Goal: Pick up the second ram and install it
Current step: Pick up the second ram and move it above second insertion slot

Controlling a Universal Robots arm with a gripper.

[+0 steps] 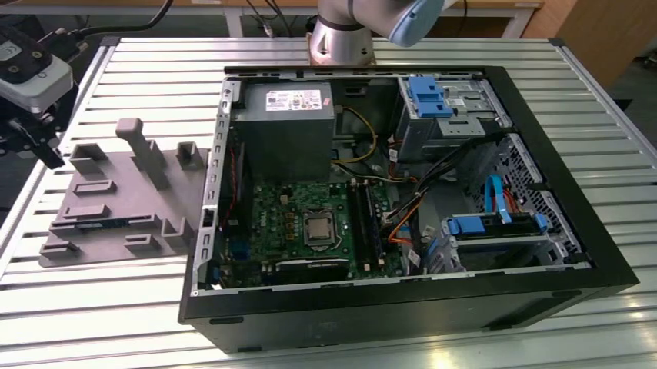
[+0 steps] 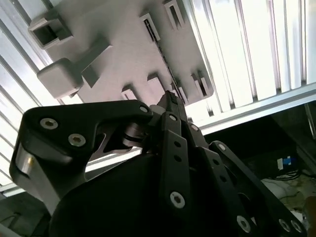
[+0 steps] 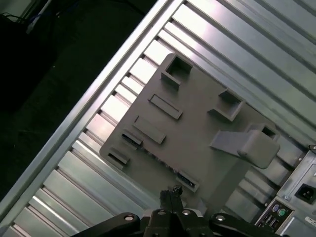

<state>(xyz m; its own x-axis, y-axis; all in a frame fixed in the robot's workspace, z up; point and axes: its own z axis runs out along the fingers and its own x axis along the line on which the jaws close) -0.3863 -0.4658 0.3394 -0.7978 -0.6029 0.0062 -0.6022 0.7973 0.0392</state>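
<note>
A: Here we go. The gripper (image 1: 46, 157) hangs at the exterior view's left, up above the far corner of the gray fixture plate (image 1: 128, 204) on the slatted table (image 1: 103, 307).

B: What are the fingers doing?

A: They're pressed together. In both wrist views the gripper (image 3: 171, 191) (image 2: 170, 97) narrows to one closed tip, black links folded in tight.

B: And the second ram (image 1: 103, 224)?

A: It's down in the fixture plate, a thin dark strip with a blue-green tint, standing on edge in a long slot. In the exterior view it runs along the plate's near side, between small raised blocks. In the first wrist view the strip (image 3: 158, 159) shows just beyond the closed tip, and in the second wrist view (image 2: 167, 69) it lines up with the tip too. The tip is above it, not touching.

B: What about the computer case (image 1: 411, 315)?

A: It's open, just beside the plate on the exterior view's right. The motherboard (image 1: 288, 207) lies flat inside, with black memory slots (image 1: 361, 219) next to the processor socket (image 1: 318, 228) — whether a stick sits in them, I cannot tell. The power supply (image 1: 282, 115) is behind the board, and bright-blue drive brackets (image 1: 426, 96) are over on the far side.
</note>
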